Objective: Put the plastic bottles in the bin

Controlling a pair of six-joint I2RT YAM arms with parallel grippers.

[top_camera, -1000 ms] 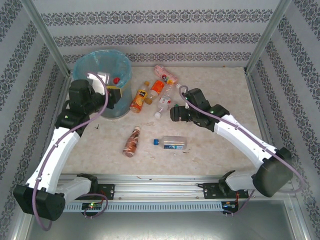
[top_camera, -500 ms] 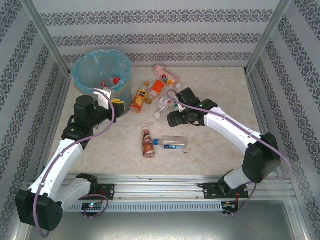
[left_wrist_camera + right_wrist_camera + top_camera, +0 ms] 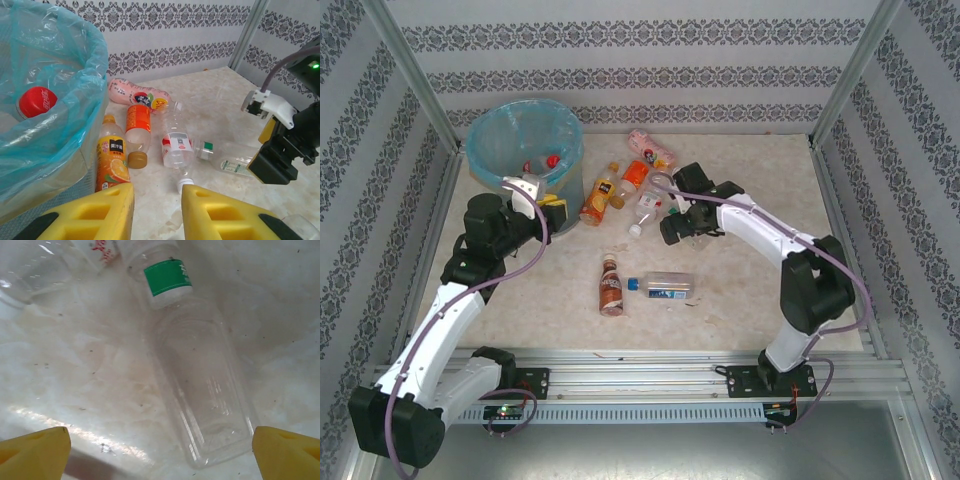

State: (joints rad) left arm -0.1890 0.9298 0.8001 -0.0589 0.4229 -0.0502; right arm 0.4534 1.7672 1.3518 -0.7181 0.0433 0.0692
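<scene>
A red-capped bottle [image 3: 36, 101] lies in the bin [image 3: 492, 122], some seven plastic bottles [image 3: 611, 285] remain right of it, the right gripper [image 3: 160, 450] gaping over a clear green-labelled bottle [image 3: 200, 390], the left gripper [image 3: 157, 212] slightly parted, empty.

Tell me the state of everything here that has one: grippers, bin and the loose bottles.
Left gripper: partly open, empty.
Right gripper: wide open above the green-labelled bottle.
Green-labelled bottle: lying flat, not gripped.
Bin: upright, bag-lined, red-capped bottle inside.
Brown bottle: lying on its side.
Blue-capped bottle: lying on its side.
Pink bottle: lying on its side.
</scene>
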